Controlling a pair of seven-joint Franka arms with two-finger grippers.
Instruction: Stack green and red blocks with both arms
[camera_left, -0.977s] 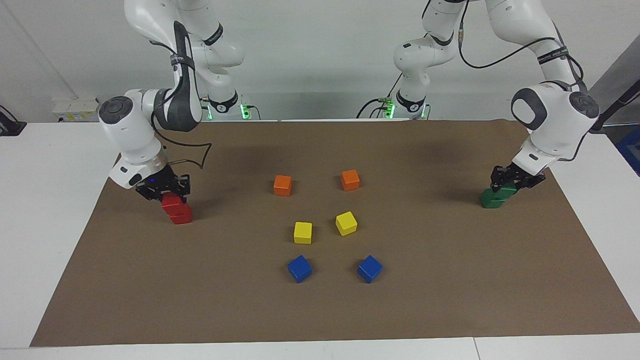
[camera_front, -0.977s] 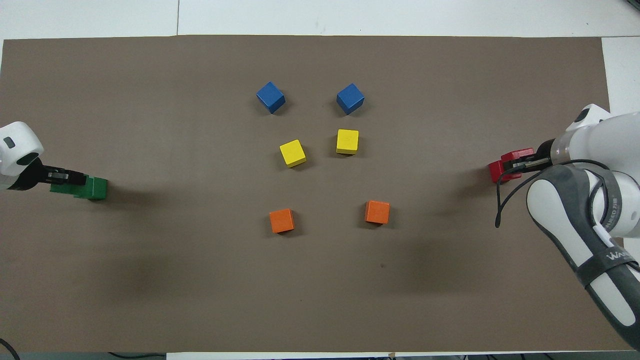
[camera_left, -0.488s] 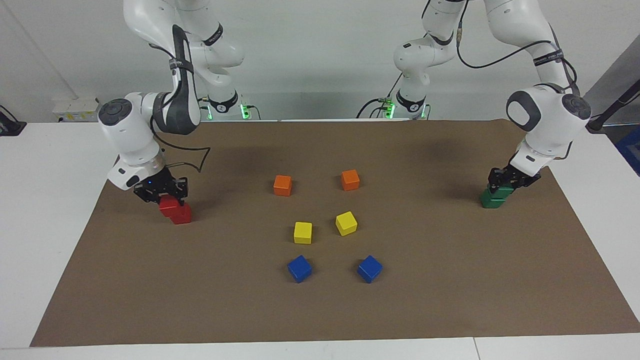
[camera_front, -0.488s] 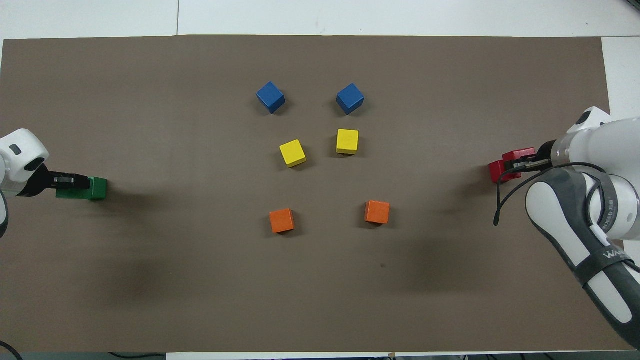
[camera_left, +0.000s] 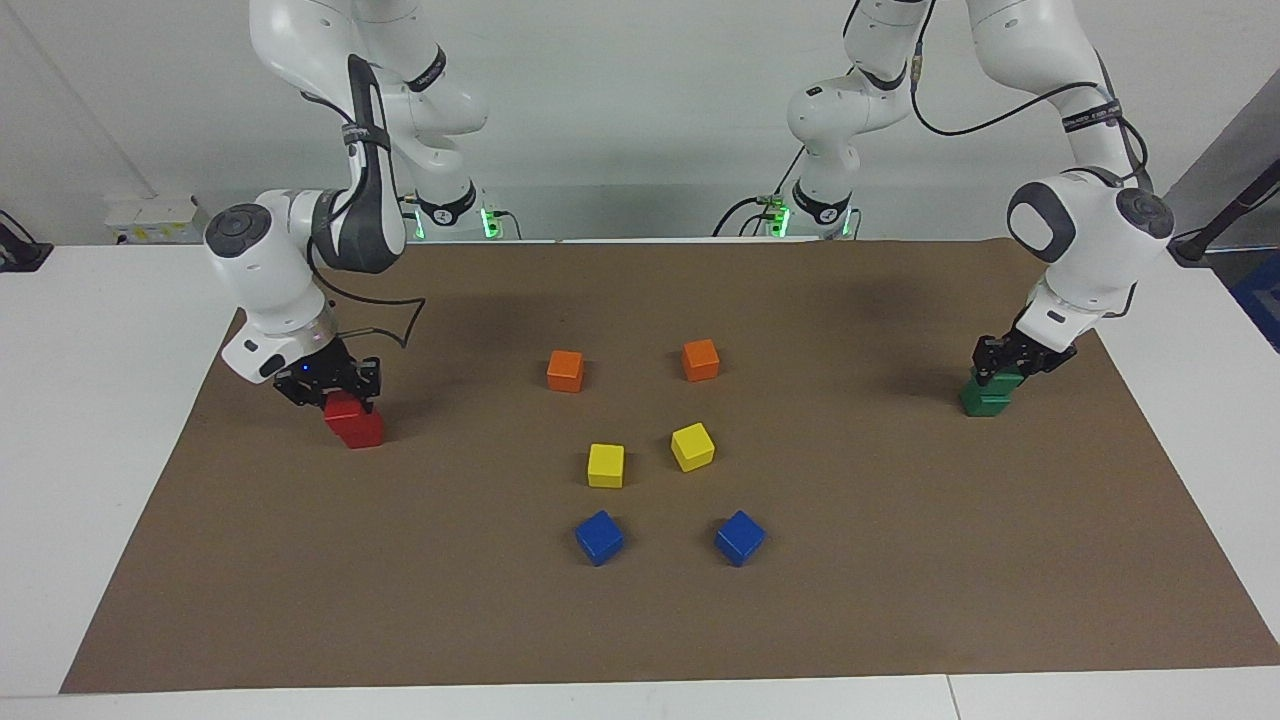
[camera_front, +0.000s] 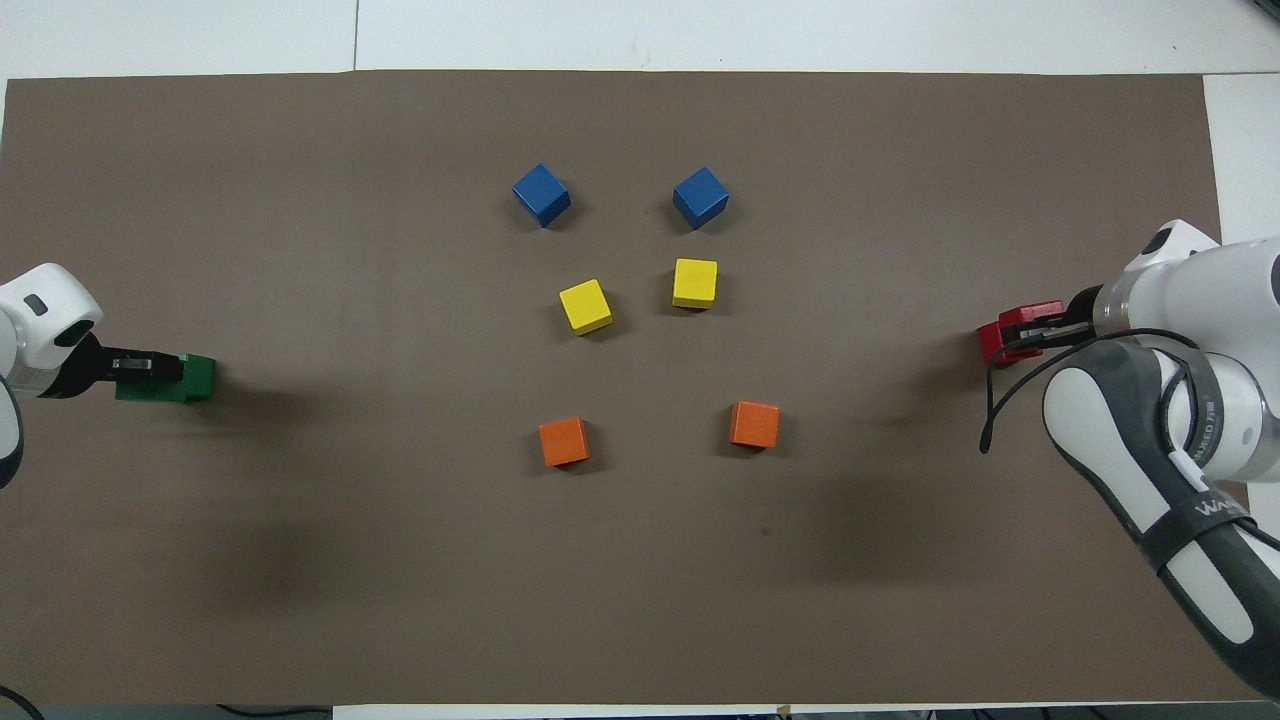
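The right gripper (camera_left: 335, 392) was clenched on the upper red cube (camera_left: 343, 408), which sat on the lower red cube (camera_left: 362, 431) at the right arm's end of the brown mat (camera_left: 640, 620). The left gripper (camera_left: 1003, 368) gripped the upper green cube (camera_left: 1003, 380) atop the lower green cube (camera_left: 981, 403) at the left arm's end; orange cubes (camera_left: 565, 370), yellow cubes (camera_left: 605, 465) and blue cubes (camera_left: 599, 537) lay between

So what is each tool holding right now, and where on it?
The left tool is shut on the upper green block, gripping its upper part. The right tool is shut on the upper red block, likewise near its top. Each sits over its lower block.
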